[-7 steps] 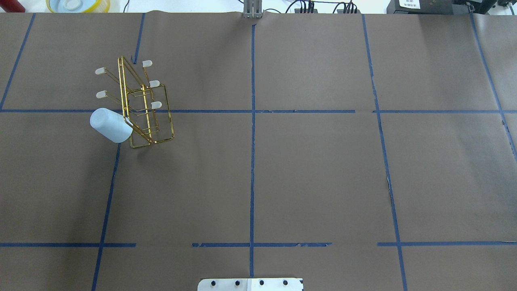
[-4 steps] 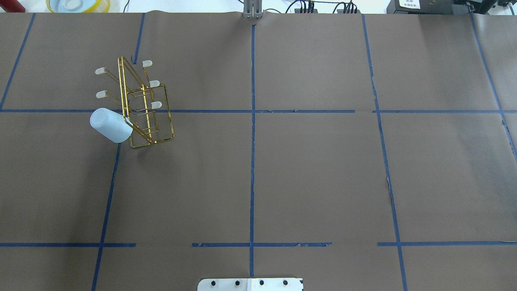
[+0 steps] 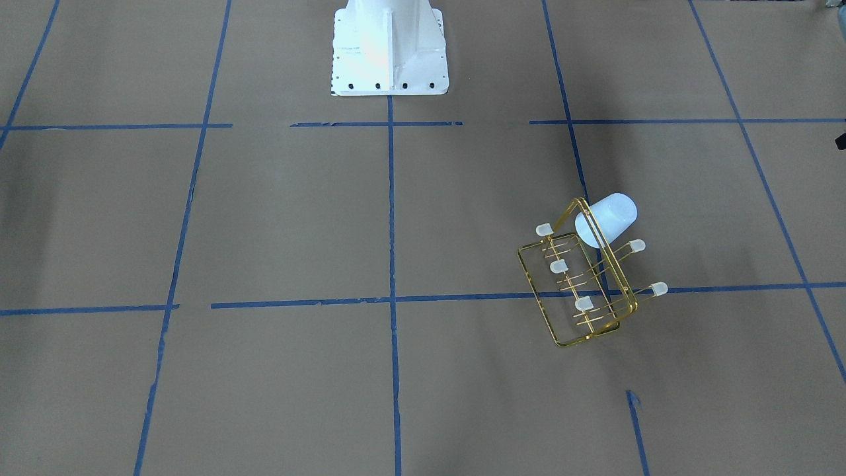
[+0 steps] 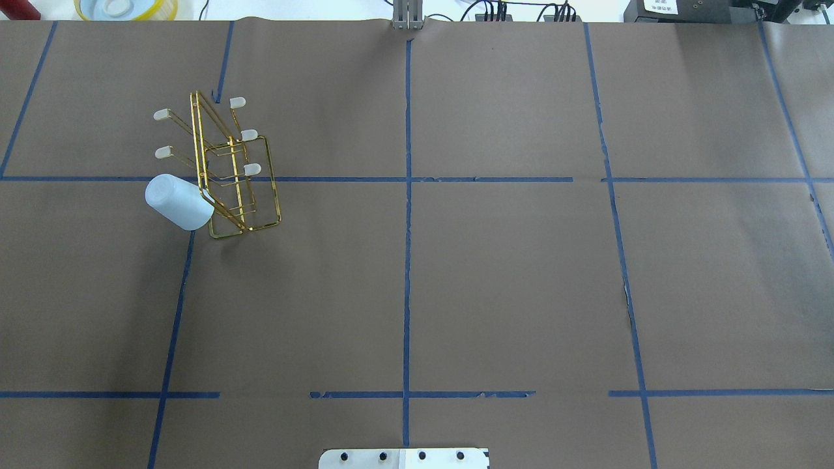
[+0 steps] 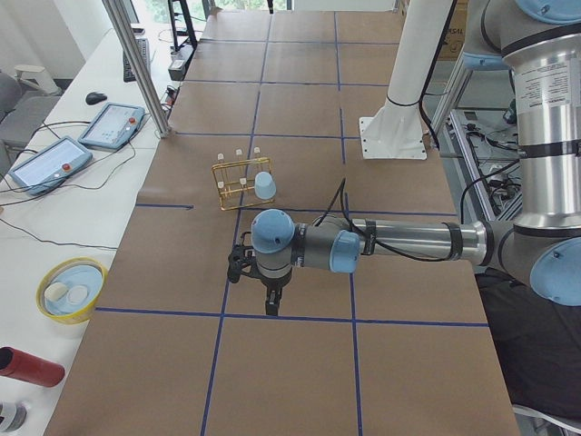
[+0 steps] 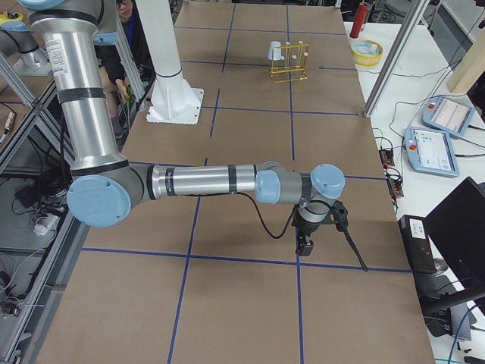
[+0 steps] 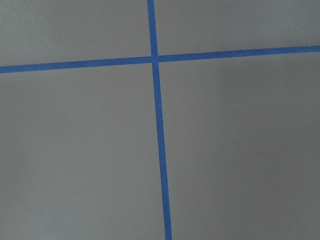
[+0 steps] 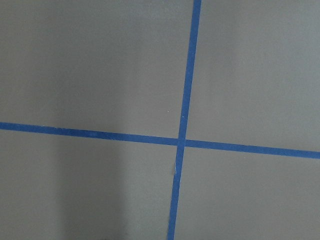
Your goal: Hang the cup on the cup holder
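Cup (image 4: 177,200) is already on the cup holder (image 4: 229,168). It is slipped mouth-first over the prong nearest my base on the rack's outer side, tilted, with the closed end pointing up and away from the frame. The other five capped prongs are bare. The rack stands on the table (image 4: 521,293) in my left half, and I judge the hang done.

My left hand (image 5: 270,295) hangs over the table well apart from the rack, fingers pointing down. My right hand (image 6: 306,241) does the same at the far end. Both show only in the side views, so I cannot tell if the fingers are spread or pressed together. Neither hand has anything in it that I can see, and both wrist cams show just table and blue tape.

Handling, my guess:
- The cup is light thin plastic, smooth and tapered, so it is slippery and will squirt out under a hard squeeze.
- Take it across the side wall around mid-height, toward the closed end, since the mouth sits against the frame.
- Use light pressure.
- The rack is thin wire and likely light, so a sideways tug could drag or tip it. Pull along the prong's line.
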Available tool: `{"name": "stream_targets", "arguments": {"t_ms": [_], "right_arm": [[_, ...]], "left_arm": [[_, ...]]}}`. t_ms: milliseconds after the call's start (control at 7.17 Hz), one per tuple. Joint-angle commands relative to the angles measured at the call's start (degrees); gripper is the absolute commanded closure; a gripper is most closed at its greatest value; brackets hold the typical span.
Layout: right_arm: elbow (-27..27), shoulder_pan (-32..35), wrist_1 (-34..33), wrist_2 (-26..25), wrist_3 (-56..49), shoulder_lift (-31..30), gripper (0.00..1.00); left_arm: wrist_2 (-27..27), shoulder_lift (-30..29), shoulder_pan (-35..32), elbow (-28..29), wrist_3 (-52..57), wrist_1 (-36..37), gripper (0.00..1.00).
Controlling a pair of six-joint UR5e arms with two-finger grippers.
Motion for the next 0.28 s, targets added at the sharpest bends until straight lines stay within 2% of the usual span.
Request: {"name": "stream_targets", "arguments": {"t_ms": [0, 140], "right_arm": [[0.00, 0.00, 0.00, 0.00, 0.00, 0.00, 0.00], [0.00, 0.00, 0.00, 0.00, 0.00, 0.00, 0.00]], "left_arm": [[0.11, -0.08, -0.07, 0.01, 0.09, -0.06, 0.00], [0.11, -0.08, -0.15, 0.09, 0.09, -0.33, 0.00]]}}
